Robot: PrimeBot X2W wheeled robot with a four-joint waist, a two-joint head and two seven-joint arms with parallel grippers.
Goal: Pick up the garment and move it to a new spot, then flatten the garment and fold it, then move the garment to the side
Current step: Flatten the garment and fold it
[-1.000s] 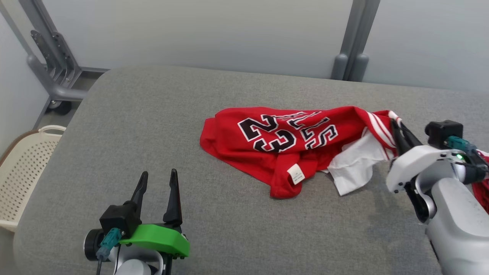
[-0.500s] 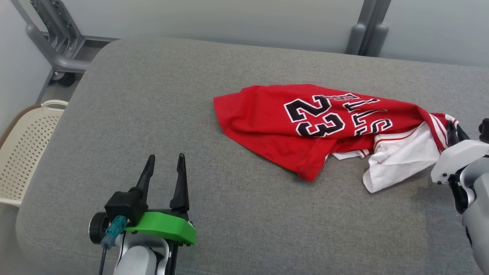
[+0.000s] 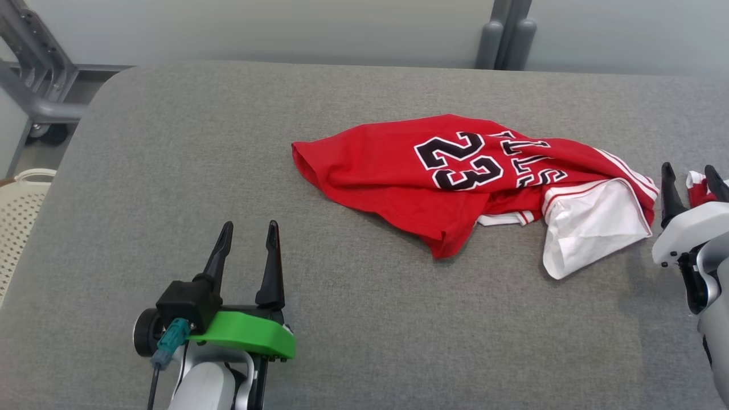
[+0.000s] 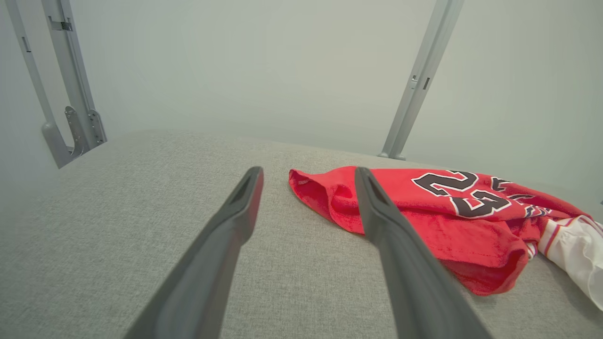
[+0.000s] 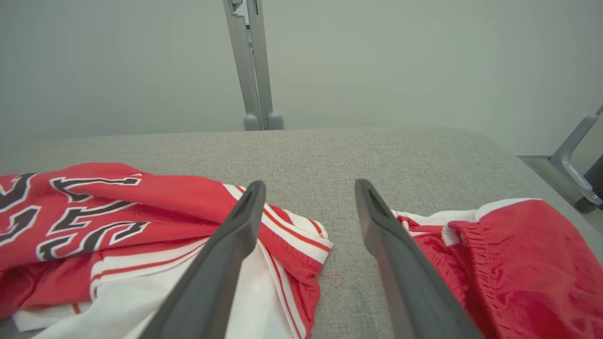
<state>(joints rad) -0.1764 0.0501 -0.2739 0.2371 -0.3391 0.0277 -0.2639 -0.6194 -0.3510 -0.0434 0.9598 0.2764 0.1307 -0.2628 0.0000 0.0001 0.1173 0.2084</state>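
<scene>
1. Worktop point(image 3: 171, 171): grey padded fabric with plenty of bare area to the left of and in front of the cloth, so there's room to spread it.
2. Garment point(image 3: 387, 176): red "23" jersey lying mid-right on the worktop. It's crumpled, partly doubled over, and nothing holds it.
3. Second red piece point(image 5: 513, 263): has an elastic-looking edge and sits at the far right, apart from the jersey with a strip of bare worktop between them. My guess is it's not part of this fold. Keep it out of the grab.
4. White lining point(image 3: 592, 230): the jersey's right end is flipped inside-out, with the striped trim point(image 3: 632, 173) running along it. That end needs turning back.
5. Right gripper point(image 3: 688, 171): jaws spread and pinching nothing, just beside the striped trim. The tips straddle the bare gap between the two red pieces.
6. Left gripper point(image 3: 250, 225): jaws spread and empty, low near the front edge and well apart from the jersey. The hem point(image 4: 320, 188) lies ahead of it and slightly to its right.
7. Step, as I read it: the jersey is down at its spot and flattening is up next, with no fold started.
8. Next move calls for:
   - left to reach the hem end
   - right to pinch the striped end, one layer only if possible
   - pulling the two ends apart to take out the slack
</scene>
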